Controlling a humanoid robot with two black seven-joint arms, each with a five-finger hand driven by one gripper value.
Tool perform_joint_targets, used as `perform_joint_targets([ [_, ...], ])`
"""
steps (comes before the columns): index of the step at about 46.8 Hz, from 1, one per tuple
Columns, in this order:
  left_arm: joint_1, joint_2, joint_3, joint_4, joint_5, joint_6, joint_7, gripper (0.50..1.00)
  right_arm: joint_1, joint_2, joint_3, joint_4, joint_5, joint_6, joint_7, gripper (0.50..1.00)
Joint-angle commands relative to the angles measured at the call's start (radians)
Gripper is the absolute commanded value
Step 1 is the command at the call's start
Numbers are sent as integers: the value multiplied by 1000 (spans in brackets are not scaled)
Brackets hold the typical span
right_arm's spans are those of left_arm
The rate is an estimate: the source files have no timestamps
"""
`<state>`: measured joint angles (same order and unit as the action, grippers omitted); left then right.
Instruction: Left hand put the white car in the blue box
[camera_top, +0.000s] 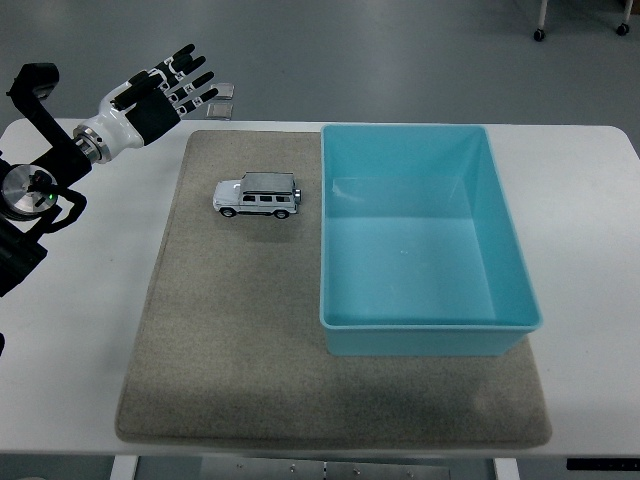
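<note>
White car waiting on the mat, my left hand raised and holding nothing.

Nearest me, the grey mat (250, 380) covers most of the white surface (590, 300), and the blue box (425, 240) sits on its right half, open-topped, with its long left wall running just right of the car. I see the white car (257, 196) on the mat's far left part, upright on its wheels: a boxy silver-white off-roader with dark windows, side-on to me, nose pointing left, near the box but apart from it. My left hand (165, 92) hovers beyond the mat's far left corner, well apart from the car, its fingers (190, 75) spread wide and straight. Past it, two small square tiles (222, 98) lie beyond the surface's far edge, on the grey floor (400, 50).
</note>
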<state>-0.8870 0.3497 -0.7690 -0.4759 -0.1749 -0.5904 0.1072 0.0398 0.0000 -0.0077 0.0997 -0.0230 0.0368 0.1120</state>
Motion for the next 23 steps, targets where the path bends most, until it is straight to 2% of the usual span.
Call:
perform_joint_targets([
  [1,2,-6,-1,2,-1,0,0,1000,0,0,0,0,0,0,0,936],
  [16,2,8,13,-7,-3,-19,-3,1000,0,0,0,0,0,0,0,936],
  [23,5,37,25,-4,6,-20,-3,1000,0,0,0,0,0,0,0,936],
])
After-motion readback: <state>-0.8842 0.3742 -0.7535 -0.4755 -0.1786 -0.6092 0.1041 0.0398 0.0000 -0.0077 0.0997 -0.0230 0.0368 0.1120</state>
